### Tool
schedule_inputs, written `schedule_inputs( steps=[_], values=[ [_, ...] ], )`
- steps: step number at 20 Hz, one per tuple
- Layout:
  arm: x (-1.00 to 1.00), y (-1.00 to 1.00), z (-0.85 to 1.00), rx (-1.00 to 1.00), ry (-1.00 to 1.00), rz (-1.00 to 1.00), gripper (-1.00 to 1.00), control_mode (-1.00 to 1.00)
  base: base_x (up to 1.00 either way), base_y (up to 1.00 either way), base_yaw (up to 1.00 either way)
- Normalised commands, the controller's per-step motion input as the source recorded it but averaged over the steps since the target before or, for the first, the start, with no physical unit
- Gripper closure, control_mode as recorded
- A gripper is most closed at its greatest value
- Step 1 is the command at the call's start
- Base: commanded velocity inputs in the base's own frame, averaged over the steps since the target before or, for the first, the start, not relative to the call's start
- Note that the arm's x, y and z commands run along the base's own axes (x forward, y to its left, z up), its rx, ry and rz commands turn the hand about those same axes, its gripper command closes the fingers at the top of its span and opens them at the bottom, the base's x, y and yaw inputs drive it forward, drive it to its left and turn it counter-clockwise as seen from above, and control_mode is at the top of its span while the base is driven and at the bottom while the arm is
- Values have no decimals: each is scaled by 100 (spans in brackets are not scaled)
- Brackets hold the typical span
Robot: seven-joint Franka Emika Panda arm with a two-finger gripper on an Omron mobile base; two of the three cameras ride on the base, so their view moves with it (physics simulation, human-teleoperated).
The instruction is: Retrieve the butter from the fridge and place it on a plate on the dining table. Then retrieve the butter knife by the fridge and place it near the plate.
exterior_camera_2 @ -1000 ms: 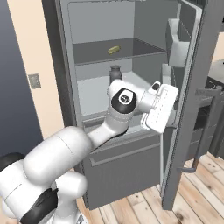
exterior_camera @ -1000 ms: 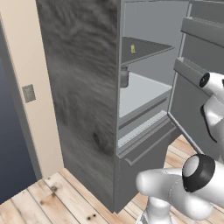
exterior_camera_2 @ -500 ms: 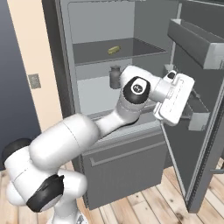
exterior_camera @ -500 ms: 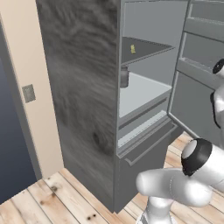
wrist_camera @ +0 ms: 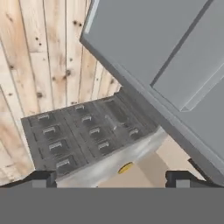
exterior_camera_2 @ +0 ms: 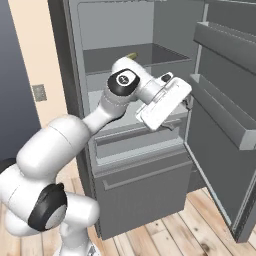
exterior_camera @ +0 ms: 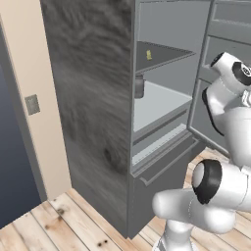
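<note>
The fridge [exterior_camera: 93, 108] stands with its door [exterior_camera_2: 220, 125] swung wide to the right. The butter [exterior_camera: 149, 55], a small pale-yellow stick, lies on the upper shelf; in the right base view the butter [exterior_camera_2: 131, 55] peeks out behind my arm's joint. My gripper [exterior_camera_2: 176, 113] hangs in front of the middle shelf, below and right of the butter, between the shelves and the door. In the hand view the gripper [wrist_camera: 113, 179] is open with nothing between its fingertips [wrist_camera: 43, 178]. The plate, dining table and butter knife are out of view.
A grey lidded jar [exterior_camera: 139, 87] stands toward the back of the middle shelf. Door bins [exterior_camera_2: 225, 45] jut out close to my hand. The hand view looks down on wooden floor [wrist_camera: 39, 65], dark drawers [wrist_camera: 83, 131] and a small yellow spot [wrist_camera: 125, 167].
The fridge door has swung further open to the right. My hand has pulled back left from the door edge toward the shelves, still open.
</note>
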Motion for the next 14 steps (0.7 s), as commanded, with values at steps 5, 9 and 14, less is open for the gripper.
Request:
schedule_inputs(
  steps=[5, 9, 14],
  values=[
    [26, 61, -27, 58, -34, -47, -100, -100, 0, 0, 0],
    [20, 47, -48, 51, -29, -59, -100, -100, 0, 0, 0],
    [0, 98, -38, 21, -30, -44, -100, -100, 0, 0, 0]
  ],
)
